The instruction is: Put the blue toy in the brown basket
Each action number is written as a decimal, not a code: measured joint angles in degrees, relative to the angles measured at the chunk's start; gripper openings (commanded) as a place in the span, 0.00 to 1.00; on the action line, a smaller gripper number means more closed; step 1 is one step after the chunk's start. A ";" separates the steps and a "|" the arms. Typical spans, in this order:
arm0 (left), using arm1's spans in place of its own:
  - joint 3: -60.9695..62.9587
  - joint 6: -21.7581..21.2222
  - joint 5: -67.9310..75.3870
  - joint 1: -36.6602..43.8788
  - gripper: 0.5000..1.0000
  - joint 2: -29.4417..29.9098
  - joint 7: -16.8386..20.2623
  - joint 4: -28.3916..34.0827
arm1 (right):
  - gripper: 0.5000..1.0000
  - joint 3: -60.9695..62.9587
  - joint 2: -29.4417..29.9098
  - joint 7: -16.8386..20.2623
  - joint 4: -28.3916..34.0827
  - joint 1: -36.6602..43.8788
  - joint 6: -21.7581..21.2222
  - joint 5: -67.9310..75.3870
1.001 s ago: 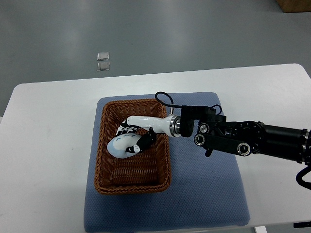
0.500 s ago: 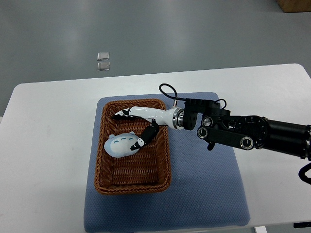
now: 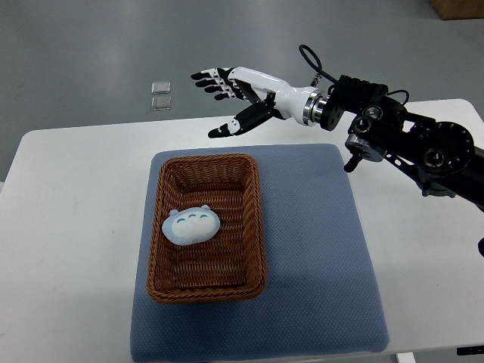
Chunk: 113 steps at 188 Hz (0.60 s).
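The blue toy point(image 3: 191, 226) is seen lying inside the brown basket point(image 3: 206, 280) on the blue mat point(image 3: 318, 249), while the right hand point(image 3: 242, 97) is held well above the basket's far rim, fingers spread and empty.

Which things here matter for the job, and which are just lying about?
Job:
- blue toy, lying in the basket
- brown basket
- right hand, open, raised past the basket's far end

Lying about:
- blue mat under the basket
- white table
- two small clear squares on the floor beyond
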State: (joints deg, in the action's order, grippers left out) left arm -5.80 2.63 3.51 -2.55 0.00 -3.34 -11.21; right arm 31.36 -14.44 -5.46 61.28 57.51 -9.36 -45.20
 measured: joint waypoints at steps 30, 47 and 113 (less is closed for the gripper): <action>0.00 0.00 0.00 0.00 1.00 0.00 0.00 -0.04 | 0.81 12.95 0.92 0.00 -1.19 -7.20 0.19 11.00; 0.00 0.00 0.00 0.00 1.00 0.00 0.00 -0.04 | 0.81 18.86 1.90 0.00 -3.34 -10.77 0.02 17.62; -0.07 0.00 0.00 0.00 1.00 0.00 -0.04 -0.05 | 0.81 27.31 5.30 0.00 -15.64 -15.57 -2.82 38.93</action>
State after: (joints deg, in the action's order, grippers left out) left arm -5.86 2.63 3.51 -2.55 0.00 -3.38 -11.26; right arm 58.67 -9.14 -5.46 45.64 41.94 -12.17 -6.27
